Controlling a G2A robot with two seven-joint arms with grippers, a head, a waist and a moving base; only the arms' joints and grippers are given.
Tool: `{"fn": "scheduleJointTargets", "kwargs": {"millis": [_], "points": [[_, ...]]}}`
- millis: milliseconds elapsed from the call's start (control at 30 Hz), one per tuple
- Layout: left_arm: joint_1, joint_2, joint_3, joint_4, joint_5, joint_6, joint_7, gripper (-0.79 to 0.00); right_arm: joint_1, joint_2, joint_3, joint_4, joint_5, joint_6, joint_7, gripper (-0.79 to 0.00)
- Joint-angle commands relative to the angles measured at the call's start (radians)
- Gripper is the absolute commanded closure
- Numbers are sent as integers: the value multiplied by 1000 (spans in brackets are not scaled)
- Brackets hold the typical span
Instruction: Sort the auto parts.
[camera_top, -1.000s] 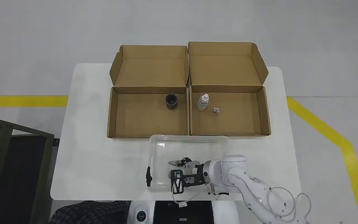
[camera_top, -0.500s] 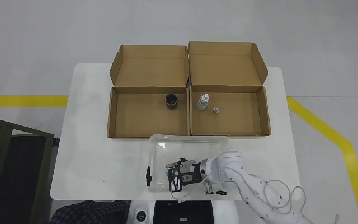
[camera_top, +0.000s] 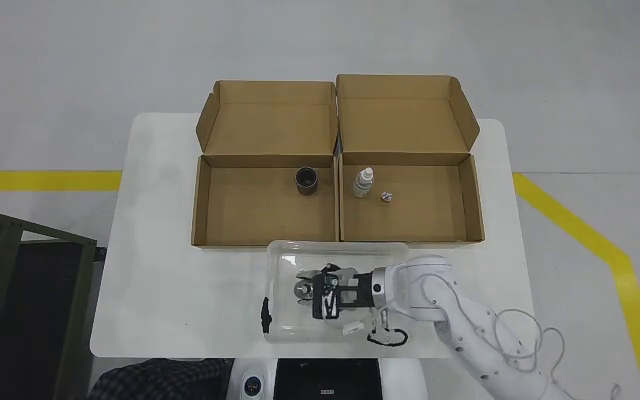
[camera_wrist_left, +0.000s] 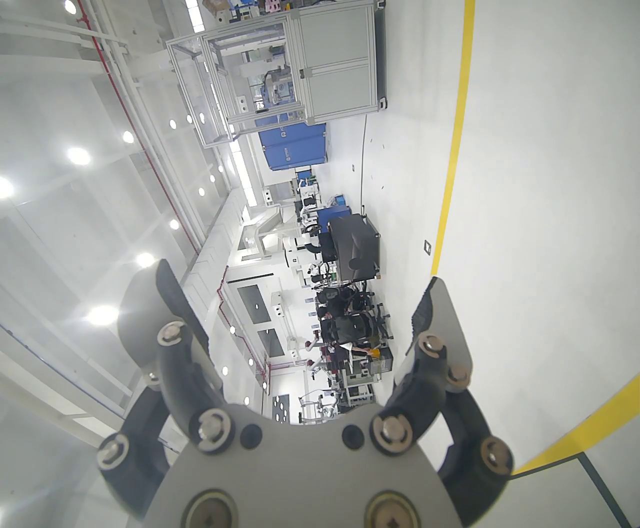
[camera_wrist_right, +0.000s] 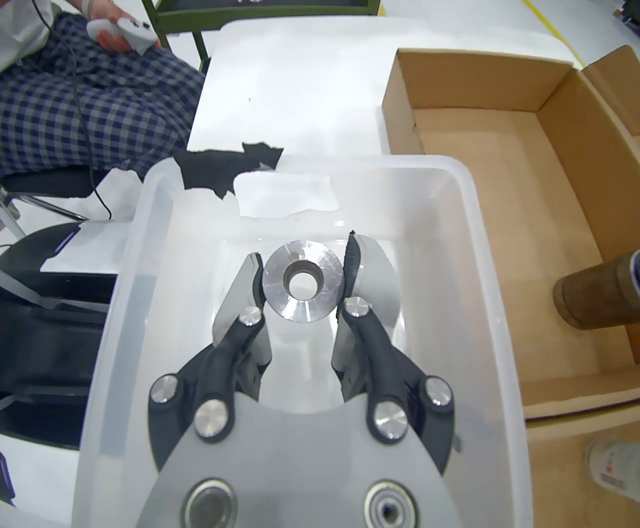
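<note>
We see the right hand (camera_wrist_right: 303, 272) clenched on a metal ring (camera_wrist_right: 303, 285), one finger pressed to each side of its rim and its bored face turned toward the wrist camera. From above, the right hand (camera_top: 305, 292) and the metal ring (camera_top: 303, 291) sit inside the clear bin (camera_top: 340, 245), toward its 9 o'clock half. We cannot tell whether the ring is touching the bin floor. The bin stands at the 6 o'clock edge of the white worktop (camera_top: 170, 250). Just beside it, at its 12 o'clock side, two open cardboard boxes stand side by side. The left cardboard box (camera_top: 225, 205) holds a dark cylinder (camera_top: 307, 180) close to its 12 o'clock wall, near the 2 o'clock corner. The right cardboard box (camera_top: 440, 215) holds a white bottle (camera_top: 364, 181) toward its 9 o'clock end, with a small pale part (camera_top: 386, 197) near the bottle at about 4 o'clock. A black piece (camera_top: 266, 316) is stuck over the rim of the bin at its 8 o'clock corner. The left hand (camera_wrist_left: 300, 295) is released, fingers spread wide with nothing between them, aimed out at the hall.
</note>
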Motion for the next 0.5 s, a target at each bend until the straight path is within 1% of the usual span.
{"fn": "scheduleJointTargets", "kwargs": {"millis": [0,200,467], "points": [[0,0,0,0,0,0,0,-785,-10,5,19,-15,28,-8,-7,0],[0,0,0,0,0,0,0,-785,-48,20,88,-49,111,-8,-32,0],[0,0,0,0,0,0,0,-785,-79,37,183,-61,226,-3,-60,0]]}}
